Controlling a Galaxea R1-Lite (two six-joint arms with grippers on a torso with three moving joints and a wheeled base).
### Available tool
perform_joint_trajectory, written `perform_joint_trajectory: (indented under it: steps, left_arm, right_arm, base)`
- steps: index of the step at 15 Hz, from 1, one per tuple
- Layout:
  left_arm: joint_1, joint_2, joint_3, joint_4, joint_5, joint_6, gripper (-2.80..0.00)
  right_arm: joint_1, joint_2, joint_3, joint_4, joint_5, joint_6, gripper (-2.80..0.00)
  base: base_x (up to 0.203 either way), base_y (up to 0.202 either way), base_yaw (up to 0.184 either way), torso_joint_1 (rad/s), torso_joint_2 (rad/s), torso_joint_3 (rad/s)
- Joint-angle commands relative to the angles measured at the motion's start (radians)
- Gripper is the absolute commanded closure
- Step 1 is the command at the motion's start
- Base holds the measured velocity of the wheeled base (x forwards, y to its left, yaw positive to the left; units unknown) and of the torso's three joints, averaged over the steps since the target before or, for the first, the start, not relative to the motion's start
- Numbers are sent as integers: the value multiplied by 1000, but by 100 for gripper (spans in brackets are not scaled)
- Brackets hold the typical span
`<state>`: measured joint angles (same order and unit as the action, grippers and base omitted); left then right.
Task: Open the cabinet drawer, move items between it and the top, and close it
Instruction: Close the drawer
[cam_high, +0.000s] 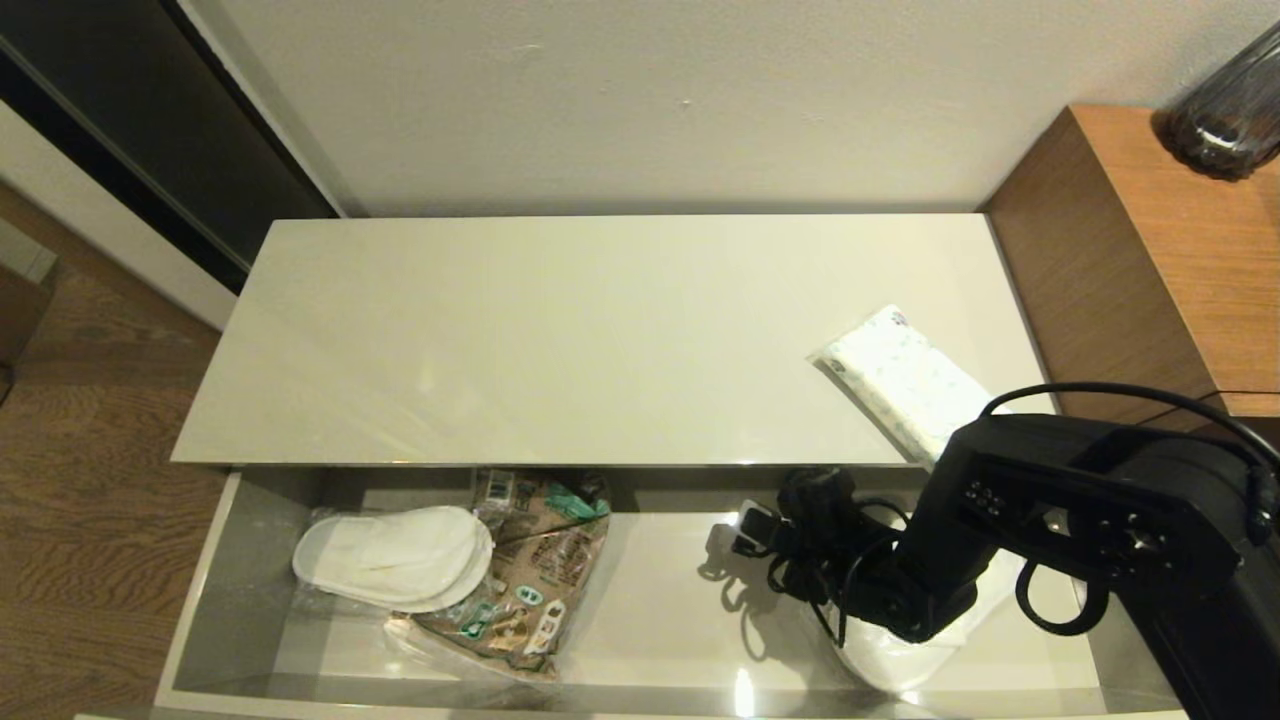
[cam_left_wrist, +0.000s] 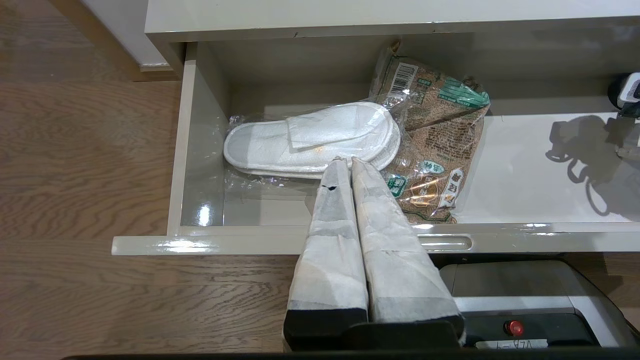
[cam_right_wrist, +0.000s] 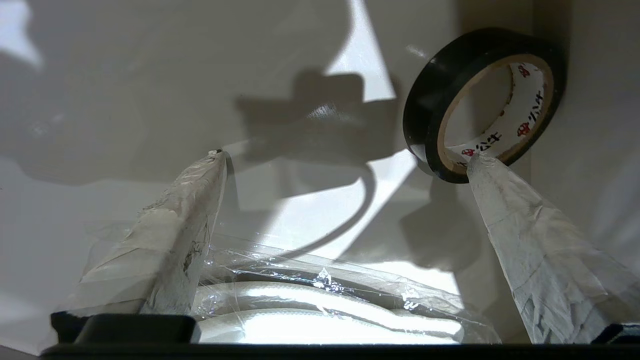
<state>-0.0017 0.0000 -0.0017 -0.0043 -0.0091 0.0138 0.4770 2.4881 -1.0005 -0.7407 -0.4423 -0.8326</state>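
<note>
The cabinet drawer (cam_high: 205, 600) stands pulled out below the cream top (cam_high: 560, 340). A white tissue pack (cam_high: 900, 385) lies on the top at the right. At the drawer's left end, white slippers in a clear bag (cam_left_wrist: 310, 140) lie beside the brown snack bag. My right gripper (cam_right_wrist: 345, 157) is open, low inside the drawer's right end. One of its fingertips (cam_right_wrist: 475, 162) is at the lower rim of the black tape roll (cam_right_wrist: 482, 102), and a second bagged pair of slippers (cam_right_wrist: 325, 310) lies under it. My left gripper (cam_left_wrist: 345, 161) is shut and empty, above the drawer's front edge (cam_left_wrist: 225, 240).
A brown printed snack bag (cam_high: 540, 570) lies in the drawer, partly under the left slippers' bag. Brown wooden furniture (cam_high: 1150, 250) with a dark glass vase (cam_high: 1225, 120) stands right of the cabinet. The wall is behind, wood floor (cam_high: 90, 450) on the left, and the robot base (cam_left_wrist: 525, 300) in front.
</note>
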Motion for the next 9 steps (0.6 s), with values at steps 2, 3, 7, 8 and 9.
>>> perform_joint_trajectory:
  steps: [2,3,7,8,9]
  left_arm:
    - [0,0,0,0,0,0,0]
    - [0,0,0,0,0,0,0]
    - [0,0,0,0,0,0,0]
    - [0,1,-1,0,0,0,0]
    - [0,0,0,0,0,0,0]
  right_arm:
    - [10,-9,73,-67,-30,-6,-280]
    - [19,-8,105,-109,-57,-6,-280]
    - [62,11,216,-274,-156,-8,-280]
    - [75,12,227,-298,-170,-8,-280]
    - [92,26,225,-343,-188,-9,-280]
  base:
    - [0,0,0,0,0,0]
    - [0,0,0,0,0,0]
    - [0,0,0,0,0,0]
    - [0,0,0,0,0,0]
    - [0,0,0,0,0,0]
